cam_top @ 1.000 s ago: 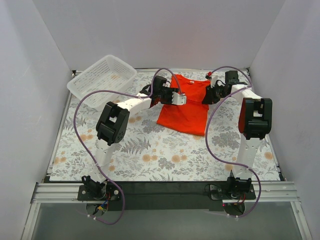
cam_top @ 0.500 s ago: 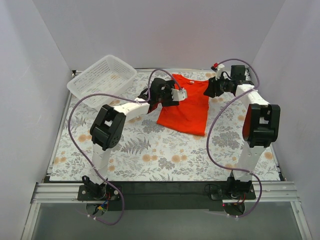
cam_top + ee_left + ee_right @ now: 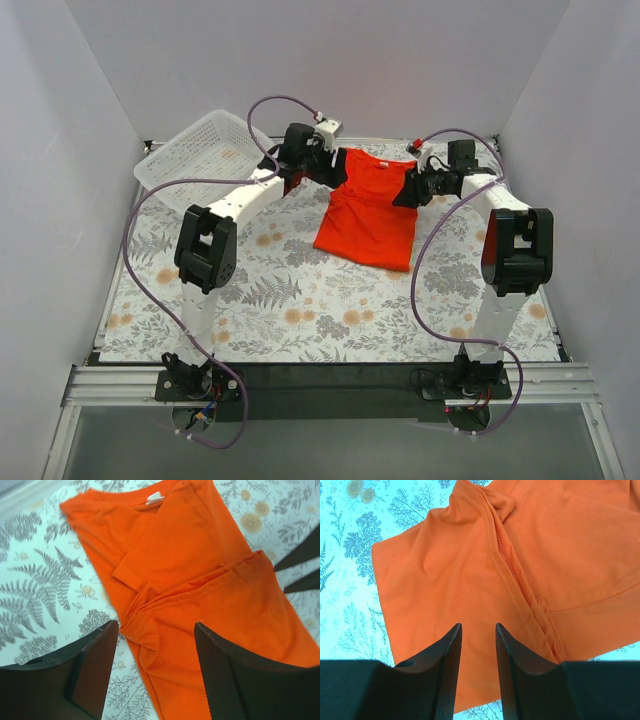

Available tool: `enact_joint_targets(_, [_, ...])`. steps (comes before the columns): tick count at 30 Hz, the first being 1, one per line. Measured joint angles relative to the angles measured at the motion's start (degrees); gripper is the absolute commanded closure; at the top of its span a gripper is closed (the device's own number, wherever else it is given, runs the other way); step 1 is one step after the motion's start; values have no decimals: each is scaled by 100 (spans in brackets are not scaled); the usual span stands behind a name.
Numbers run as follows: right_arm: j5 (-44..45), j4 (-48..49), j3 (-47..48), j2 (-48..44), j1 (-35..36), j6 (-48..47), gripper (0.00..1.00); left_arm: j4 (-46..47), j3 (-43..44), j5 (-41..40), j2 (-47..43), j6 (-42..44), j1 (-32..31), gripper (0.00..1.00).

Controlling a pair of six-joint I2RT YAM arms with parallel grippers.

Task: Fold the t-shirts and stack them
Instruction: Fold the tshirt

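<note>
Jaws stood apart on both arms and gripped nothing: the left jaws were spread wide just above the t-shirt [image 3: 190, 545], right over a rumpled edge where a sleeve was tucked in, while the right jaws were only narrowly parted, hanging over a stitched seam on the opposite side. Nearest the arm bases, the flowered desk [image 3: 280, 300] showed no finished stack. Further back, toward the middle of the far half, the orange-red shirt lay on the desk between the two arms, collar toward the back wall and its white label [image 3: 155, 498] showing. It looked partly folded to me: the sides appeared turned in, making a narrower shape, though the layers on the left were bunched, not crisp. By my reckoning a crosswise fold was already done, the creases wanted smoothing, and stacking had not begun; only one shirt was in view. At the far left corner sat the white basket [image 3: 205, 150], apart from the shirt, with nothing orange in it.
</note>
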Motion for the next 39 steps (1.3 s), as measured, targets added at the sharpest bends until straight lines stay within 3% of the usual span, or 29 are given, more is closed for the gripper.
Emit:
enact_joint_targets(5, [24, -11, -160, 0, -9, 9, 66, -444, 407, 129, 409, -1165, 358, 54])
enact_joint_targets(14, [39, -13, -197, 0, -81, 46, 66, -981, 935, 122, 1086, -2295, 382, 59])
enact_joint_targets(39, [33, 0, -208, 0, -192, 155, 66, -1589, 1720, 114, 1818, -2640, 334, 61])
